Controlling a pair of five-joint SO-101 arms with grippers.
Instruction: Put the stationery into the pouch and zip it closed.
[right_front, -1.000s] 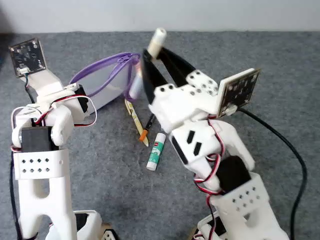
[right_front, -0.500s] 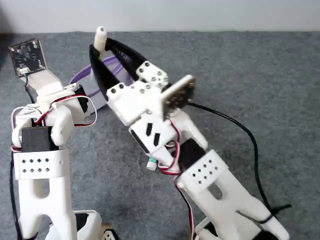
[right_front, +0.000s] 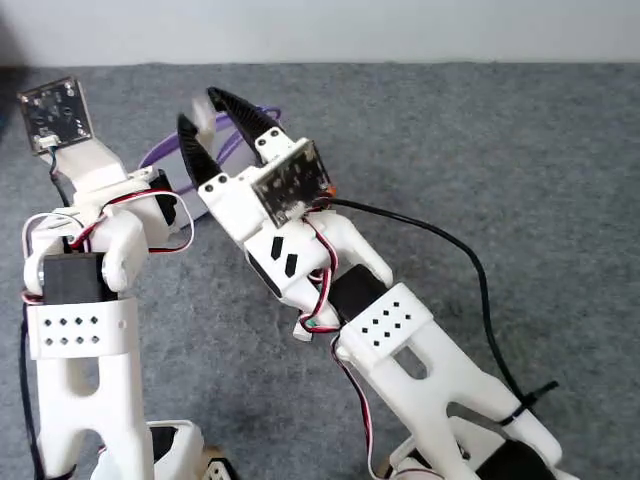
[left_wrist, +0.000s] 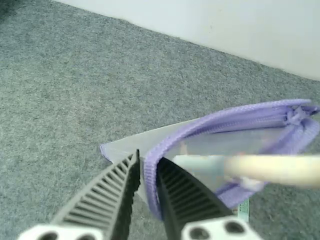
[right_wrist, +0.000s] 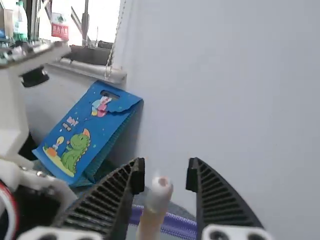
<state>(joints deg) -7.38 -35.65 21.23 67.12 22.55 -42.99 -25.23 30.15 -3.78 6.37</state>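
Now right hand (right_wrist: 164, 170) releases white pen (right_wrist: 152, 210); left hand (left_wrist: 147, 162) pinches pouch (left_wrist: 230, 117) rim.

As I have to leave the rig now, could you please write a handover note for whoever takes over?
The left gripper has its jaws shut on the purple zip edge of the pouch, which is unzipped.
The right gripper is releasing a white stick over the pouch.
Done: stick picked up.
Left: drop it in, add any other stationery, zip closed.

The clear pouch (left_wrist: 230, 117) with purple zip lies open on the grey table (left_wrist: 75, 75), a cream pen (left_wrist: 270, 169) above its mouth.
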